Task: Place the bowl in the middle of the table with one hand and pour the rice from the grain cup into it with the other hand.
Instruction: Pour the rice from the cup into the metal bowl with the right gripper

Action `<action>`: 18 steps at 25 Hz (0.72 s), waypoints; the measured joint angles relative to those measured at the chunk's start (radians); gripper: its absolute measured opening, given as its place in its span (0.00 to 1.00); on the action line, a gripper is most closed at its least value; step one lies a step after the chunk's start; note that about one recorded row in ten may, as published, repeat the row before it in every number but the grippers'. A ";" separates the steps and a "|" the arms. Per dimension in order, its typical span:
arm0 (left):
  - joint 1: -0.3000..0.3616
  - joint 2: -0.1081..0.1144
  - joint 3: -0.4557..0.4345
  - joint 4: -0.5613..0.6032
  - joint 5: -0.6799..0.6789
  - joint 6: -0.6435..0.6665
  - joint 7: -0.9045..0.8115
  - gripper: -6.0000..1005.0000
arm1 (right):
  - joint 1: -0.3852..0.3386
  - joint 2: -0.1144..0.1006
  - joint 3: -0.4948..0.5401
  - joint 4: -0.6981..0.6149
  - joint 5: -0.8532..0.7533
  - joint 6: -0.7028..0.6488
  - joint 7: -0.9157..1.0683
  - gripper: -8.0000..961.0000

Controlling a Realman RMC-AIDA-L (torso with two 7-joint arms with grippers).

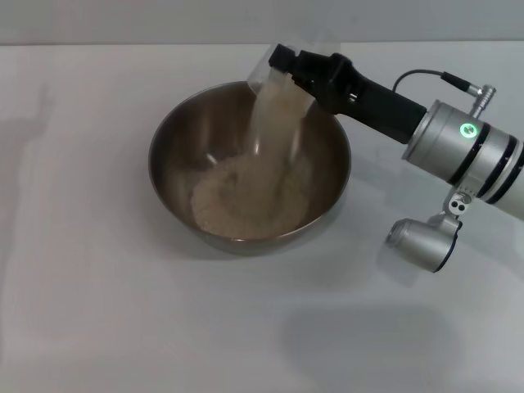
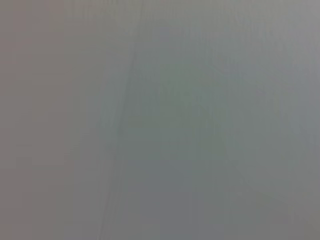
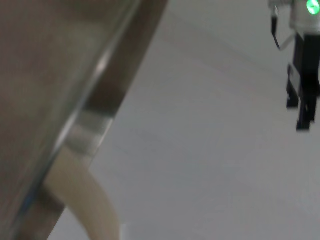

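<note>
Head view: a white surface (image 1: 98, 311) fills the scene, and the bowl (image 1: 172, 135) sits near its middle, well placed to catch a pour. Inside, rice (image 1: 246, 201) lies heaped on the bottom, with more streaming down from above. The right arm reaches in from the right; its end effector (image 1: 288, 67) is pinching the cup (image 1: 264, 70), tipped steeply over the bowl's far rim so the grains fall inward rather than onto the surface. The left end effector (image 3: 301, 102) appears only in the right wrist view, well apart and idle, its fingers seemingly spread.
</note>
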State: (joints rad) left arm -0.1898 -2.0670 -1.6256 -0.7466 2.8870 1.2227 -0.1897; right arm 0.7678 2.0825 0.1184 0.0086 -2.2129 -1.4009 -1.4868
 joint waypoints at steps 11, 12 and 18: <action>-0.003 -0.001 0.011 0.004 0.000 0.000 -0.008 0.80 | 0.039 -0.002 -0.037 -0.028 -0.048 -0.014 -0.034 0.02; -0.003 -0.001 0.011 0.005 0.000 0.005 -0.013 0.80 | 0.022 -0.003 -0.003 0.001 -0.008 -0.034 0.040 0.02; 0.002 -0.001 0.011 0.006 -0.001 0.031 -0.029 0.80 | -0.041 -0.002 0.103 0.101 0.142 -0.091 0.395 0.02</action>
State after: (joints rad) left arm -0.1880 -2.0677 -1.6146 -0.7408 2.8863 1.2535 -0.2190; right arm 0.7271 2.0806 0.2218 0.1094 -2.0713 -1.4922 -1.0918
